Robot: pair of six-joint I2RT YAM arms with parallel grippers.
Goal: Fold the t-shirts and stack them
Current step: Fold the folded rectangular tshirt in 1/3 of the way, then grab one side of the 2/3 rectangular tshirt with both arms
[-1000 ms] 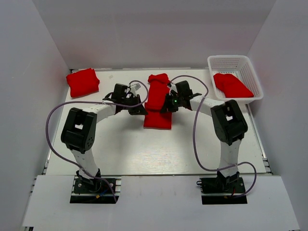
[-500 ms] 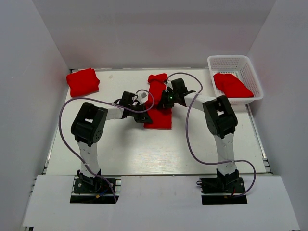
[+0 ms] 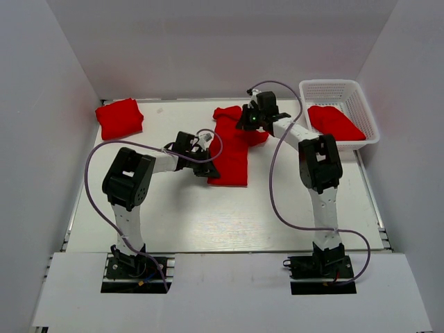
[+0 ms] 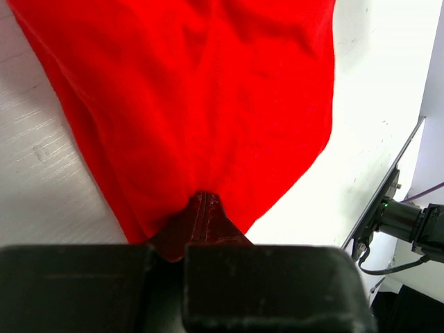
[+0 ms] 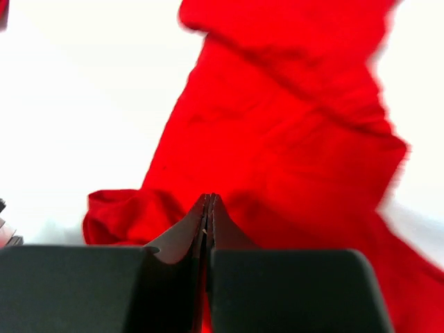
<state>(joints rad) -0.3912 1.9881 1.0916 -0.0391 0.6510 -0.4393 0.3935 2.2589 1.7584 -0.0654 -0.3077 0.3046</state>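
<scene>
- While both of my tools grip the same cloth, the middle t-shirt lies as a long red strip on the worktop, stretched between them.
- My left tool is clamped on the strip's near left edge. In its wrist view the fingers meet with fabric pinched between them, and the cloth fans out ahead of the tips.
- My right tool is closed on the far end. Its wrist view is blurred, but the fingertips sit pressed together with red folds gathered around them.
- The strip's long axis runs straight away from my left tool towards my right one. The left tool has the near end and the right tool has the far end.
- The far end looks rumpled, with some cloth spilling out to the right of my right tool, while the near end lies flat.
- I judge the next move to be an end-over-end fold. The right tool is nearer the loose far end, so it would carry that end back along the axis while the left tool anchors its corner.
- The folded t-shirt lies well apart, beyond and to the left of my left tool. I take it for the stack.
- Another t-shirt waits in the basket, to the right of my right tool.
- The soft cloth could skew if the carry leaves the axis.
</scene>
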